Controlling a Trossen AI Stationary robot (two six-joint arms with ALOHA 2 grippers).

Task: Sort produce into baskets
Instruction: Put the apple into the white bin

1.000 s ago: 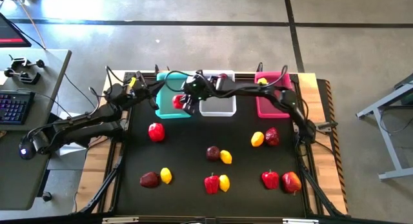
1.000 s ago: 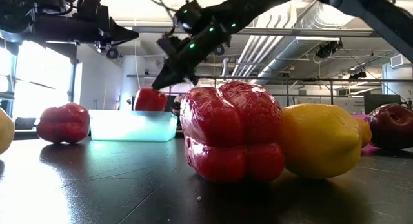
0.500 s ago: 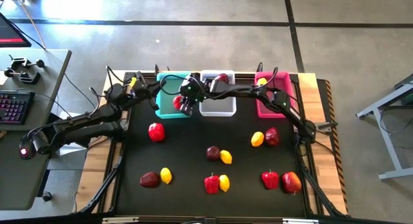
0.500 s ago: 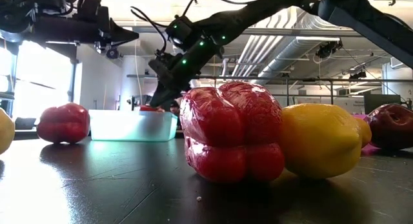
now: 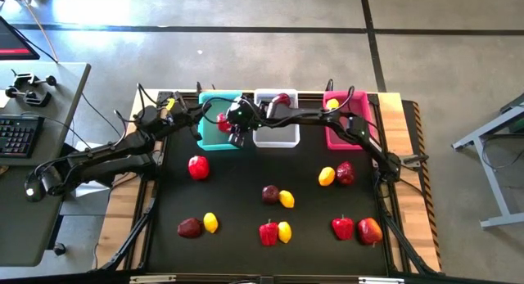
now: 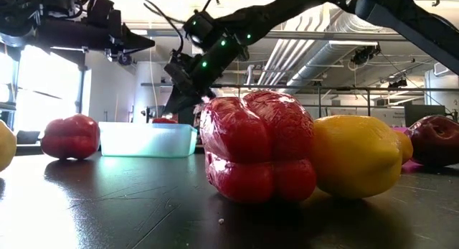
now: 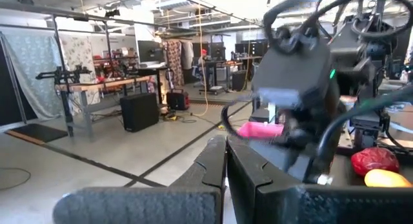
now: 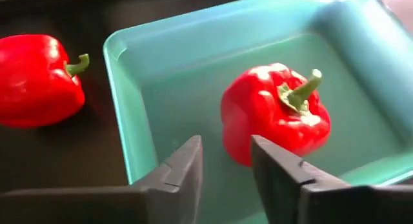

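Note:
A red pepper lies on the floor of the teal basket at the table's far left. My right gripper hovers open just over it; I cannot tell whether its fingertips touch the pepper. From above, the right gripper is over the teal basket. My left gripper is shut and empty, raised high over the teal basket's left edge. A white basket and a pink basket stand in a row to the right of the teal one.
A second red pepper lies on the black mat near the teal basket. Lemons, maroon fruits and red peppers are scattered over the middle and near part of the mat, such as a pepper beside a lemon. Cables run along the far edge.
My right gripper has gone down and a little toward the far edge over the teal basket. The red pepper it carried above the basket's rim has sunk inside and now lies on the basket's floor, free of the fingers.

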